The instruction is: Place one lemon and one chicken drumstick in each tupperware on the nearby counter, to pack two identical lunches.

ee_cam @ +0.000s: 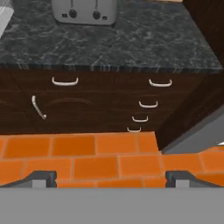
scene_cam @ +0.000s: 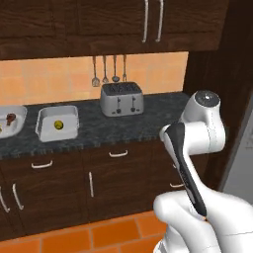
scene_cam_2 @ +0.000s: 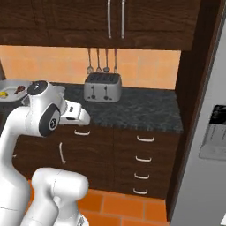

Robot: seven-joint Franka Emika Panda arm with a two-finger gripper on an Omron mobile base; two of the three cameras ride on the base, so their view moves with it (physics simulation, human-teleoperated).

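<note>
Hovering open and empty, the hand (ee_cam: 111, 178) is held off the surface (scene_cam: 123, 126); the remaining drumstick (scene_cam: 10, 118) must be reached.

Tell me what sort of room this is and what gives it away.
A home kitchen, by the look of it: a silver toaster on a dark stone counter, cooking utensils hanging on the tiled wall, and wood cabinets above and below.
</note>
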